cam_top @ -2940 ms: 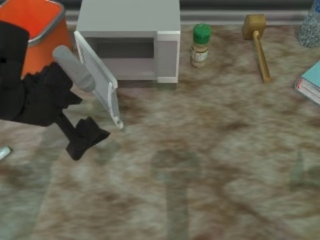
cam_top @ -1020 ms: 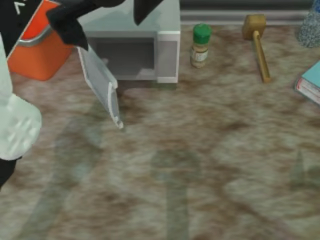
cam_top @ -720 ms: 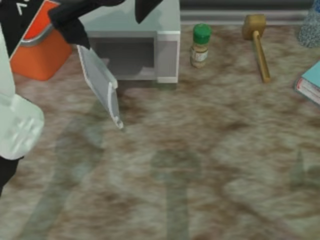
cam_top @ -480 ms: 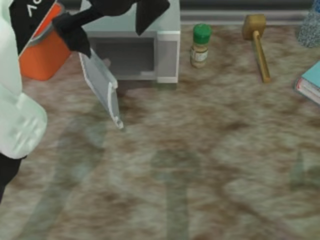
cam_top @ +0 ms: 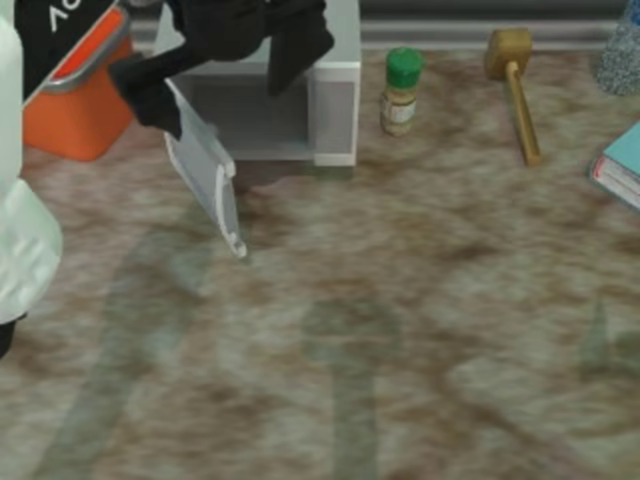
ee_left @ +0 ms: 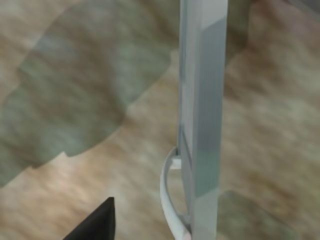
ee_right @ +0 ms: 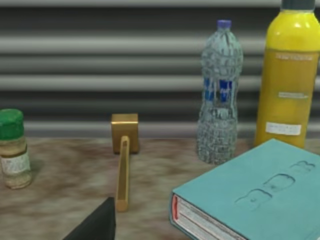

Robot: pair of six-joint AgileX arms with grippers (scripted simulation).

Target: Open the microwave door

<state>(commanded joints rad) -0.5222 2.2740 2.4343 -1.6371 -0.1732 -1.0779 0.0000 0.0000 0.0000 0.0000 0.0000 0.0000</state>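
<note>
Left hand (cam_top: 215, 65): over the microwave's top and open front, two black fingers (cam_top: 148, 88) spread wide; nothing between them.
Microwave (cam_top: 335, 100): one, directly under the left hand, at the back of the bench (cam_top: 400, 330).
Microwave cavity: open, partly hidden by the hand; what shows of it holds nothing.
Microwave door (cam_top: 205, 175): one, swung out toward the front of the bench, just below the hand's near finger; whether finger and door touch I cannot tell.
Door handle (ee_left: 167, 200): one curved white bar on the door's free edge, seen edge-on in the left wrist view.
Orange bin (cam_top: 75, 95): one, just left of the hand; contents hidden.
Green-capped jar (cam_top: 402, 92): one, right of the microwave.
Wooden mallet (cam_top: 517, 85): one, farther right.
Teal book (ee_right: 250, 200): one, near the bench's right edge.
Bottles: two, one clear water bottle (ee_right: 218, 95) and one yellow bottle (ee_right: 287, 75), behind the book.
Right hand: only a dark fingertip (ee_right: 97, 225) shows in the right wrist view; spread or pressed together, I cannot tell.
</note>
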